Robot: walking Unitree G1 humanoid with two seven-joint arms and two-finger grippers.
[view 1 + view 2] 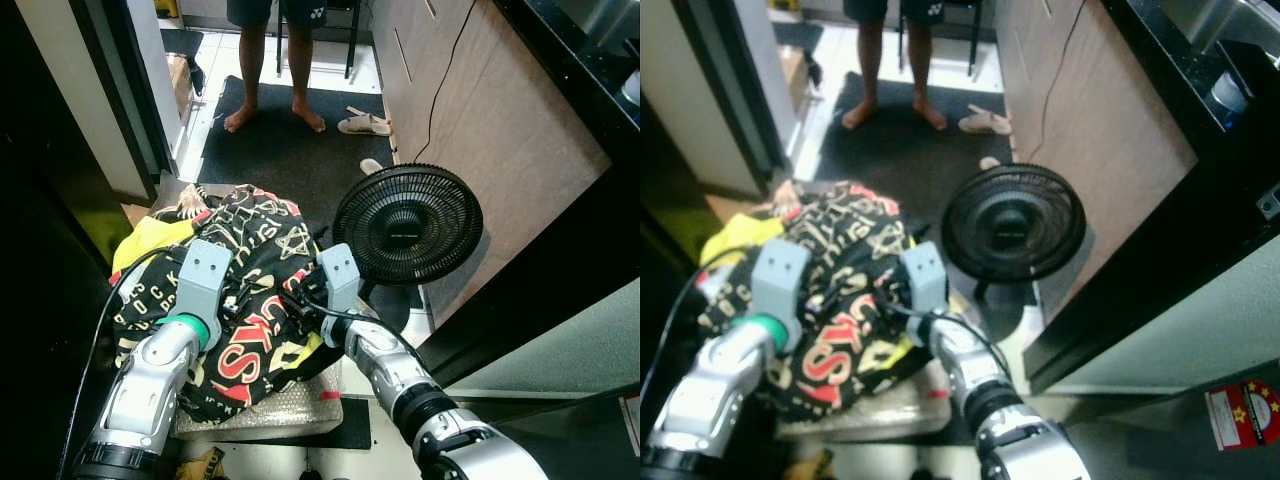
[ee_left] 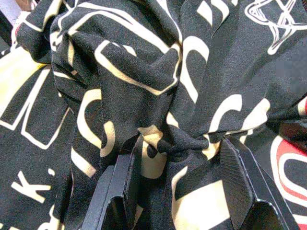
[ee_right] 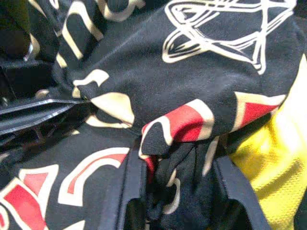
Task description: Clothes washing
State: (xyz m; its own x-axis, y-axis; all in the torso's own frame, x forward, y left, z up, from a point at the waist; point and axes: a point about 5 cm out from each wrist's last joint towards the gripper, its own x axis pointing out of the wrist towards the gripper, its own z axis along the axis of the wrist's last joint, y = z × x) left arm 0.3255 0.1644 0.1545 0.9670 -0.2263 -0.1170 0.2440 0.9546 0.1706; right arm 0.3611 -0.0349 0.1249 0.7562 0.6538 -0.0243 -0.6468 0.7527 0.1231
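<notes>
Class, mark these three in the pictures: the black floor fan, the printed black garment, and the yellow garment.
black floor fan (image 1: 407, 224), left eye view, centre of its grille.
printed black garment (image 1: 262, 240), left eye view, top of the heap.
yellow garment (image 1: 148, 240), left eye view, exposed left part.

Large red letters "CKS" and pale "OCK" show on the black printed garment (image 1: 250, 300).
</notes>
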